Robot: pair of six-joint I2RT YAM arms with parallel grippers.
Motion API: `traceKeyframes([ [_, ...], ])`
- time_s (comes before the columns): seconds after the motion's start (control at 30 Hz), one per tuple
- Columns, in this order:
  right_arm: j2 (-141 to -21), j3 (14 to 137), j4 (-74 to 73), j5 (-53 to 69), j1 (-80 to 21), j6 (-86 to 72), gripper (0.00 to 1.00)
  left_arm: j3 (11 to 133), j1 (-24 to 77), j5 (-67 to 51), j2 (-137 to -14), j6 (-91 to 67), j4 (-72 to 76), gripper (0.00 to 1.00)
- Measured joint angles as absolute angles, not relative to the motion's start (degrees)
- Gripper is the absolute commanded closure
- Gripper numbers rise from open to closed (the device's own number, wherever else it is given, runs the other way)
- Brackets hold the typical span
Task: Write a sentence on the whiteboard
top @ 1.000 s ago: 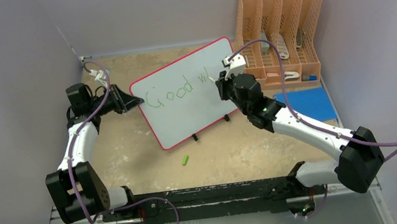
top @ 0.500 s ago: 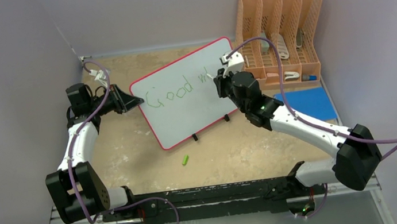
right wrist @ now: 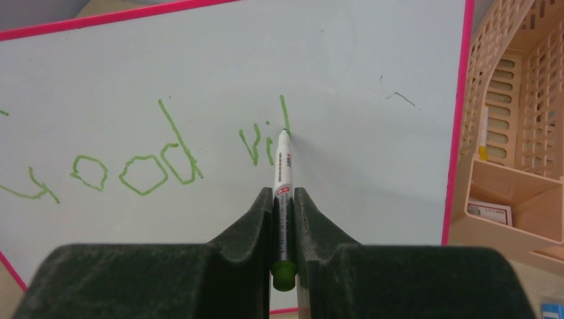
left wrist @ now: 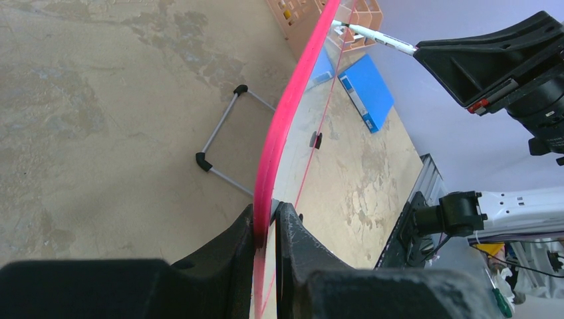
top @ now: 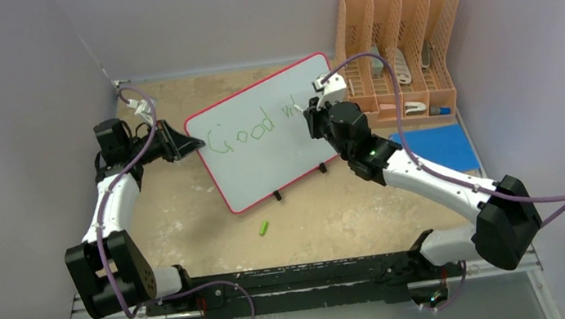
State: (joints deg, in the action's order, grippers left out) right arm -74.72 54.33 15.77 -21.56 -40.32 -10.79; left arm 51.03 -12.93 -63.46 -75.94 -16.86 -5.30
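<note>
The whiteboard point(top: 267, 132) with red rim stands tilted on the table; it also fills the right wrist view point(right wrist: 332, 80). Green letters point(top: 252, 130) read "Good vi" plus one more upright stroke point(right wrist: 284, 114). My left gripper point(top: 185, 146) is shut on the board's left edge; the left wrist view shows both jaws clamping the red rim point(left wrist: 279, 139). My right gripper point(top: 308, 115) is shut on a white marker with a green end point(right wrist: 282, 179). The marker's tip touches the board at the foot of the latest stroke.
A green marker cap point(top: 263, 228) lies on the table in front of the board. An orange slotted organizer point(top: 400, 45) stands at the back right, close to my right gripper. A flat blue rectangle point(top: 438, 147) lies right of the board.
My right gripper moved a little up along the board and the green stroke after "vi" was already there. The left arm and the board have not moved.
</note>
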Motion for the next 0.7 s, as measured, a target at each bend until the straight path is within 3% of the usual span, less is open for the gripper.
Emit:
traceKeyframes([
  [0.7, -74.72, 54.33, 15.64, -23.22, -39.68, -10.94, 1.00, 51.03, -12.84, -63.35, -75.94, -16.86, -5.28, 1.00],
])
